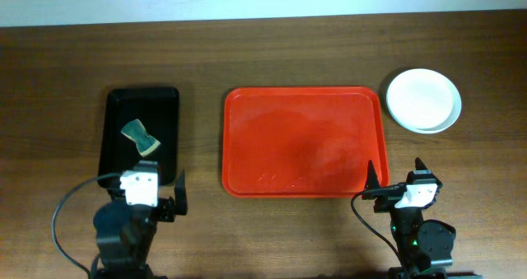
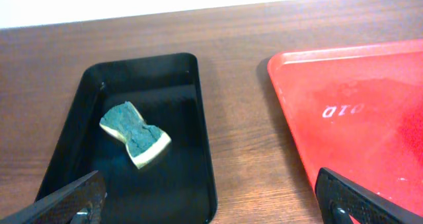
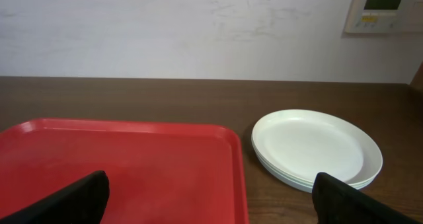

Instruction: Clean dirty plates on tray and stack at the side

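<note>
The red tray lies at the table's middle with nothing on it; it also shows in the left wrist view and the right wrist view. The plates sit stacked on the table right of the tray, a white one on top; the stack shows in the right wrist view. My left gripper is open and empty near the front edge, below the black tray; its fingers show in the left wrist view. My right gripper is open and empty at the red tray's front right corner, as the right wrist view shows.
A smaller black tray at the left holds a green-and-yellow sponge, also seen in the left wrist view. A white wall with a control panel stands behind the table.
</note>
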